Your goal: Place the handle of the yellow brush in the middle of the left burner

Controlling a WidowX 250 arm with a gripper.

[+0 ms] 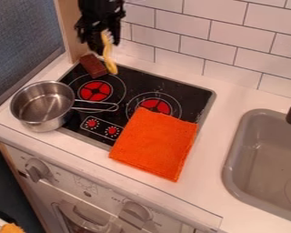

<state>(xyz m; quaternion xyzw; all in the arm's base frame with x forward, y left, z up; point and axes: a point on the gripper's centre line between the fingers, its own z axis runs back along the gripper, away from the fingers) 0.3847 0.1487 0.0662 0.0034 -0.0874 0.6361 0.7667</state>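
Note:
The black gripper hangs at the upper left, above the back left corner of the stove. It is shut on the yellow brush, whose curved yellow length points down from the fingers over the stove's back edge. The brush's upper part is partly hidden at the gripper. Below and in front of it lies the left burner, a red disc inside thin rings on the black cooktop. The brush is behind and slightly right of this burner's centre in the view.
A dark red-brown block lies at the cooktop's back left corner. A metal pot stands at the left, its handle reaching in front of the left burner. An orange cloth partly covers the right burner. The sink is at the right.

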